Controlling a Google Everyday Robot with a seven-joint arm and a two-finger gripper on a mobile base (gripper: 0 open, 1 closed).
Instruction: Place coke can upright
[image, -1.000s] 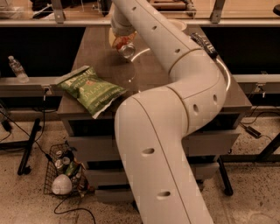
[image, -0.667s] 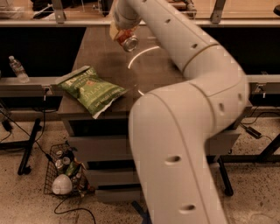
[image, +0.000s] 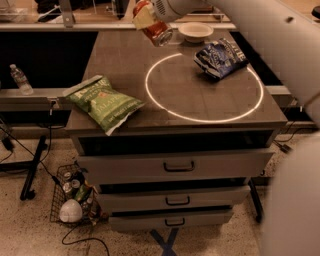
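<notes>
Front left corner: green bag (image: 102, 102) lies flat, one end over the front edge of the table (image: 120, 60). It is well apart from the can, so no hazard there

Middle: ring (image: 146, 87) of light, with bare top inside it. Judged the safest landing spot

Right side toward the far edge: crumpled blue bag (image: 220, 56) lying across the ring line

Far edge: bowl (image: 196, 31), near the can in this view

Above the far edge, left of the bowl: hand (image: 147, 17) clamped on the can (image: 159, 31), a pale finger across its upper part. The can is off the table and tilted, silver end pointing down and to the right

Risks (judgement):
- Released at this tilt, the can lands on its rim, tips and rolls. Straighten it before lowering
- Set down where it hangs, it stands close to the far edge and the bowl, and a knock or roll could take it off the back
- The grip sits high on the can, so it may swing or slip as the wrist turns
- Brought down too far right, the base could catch the blue bag and stand crooked
- Opening before the base touches lets the can drop and topple
</notes>
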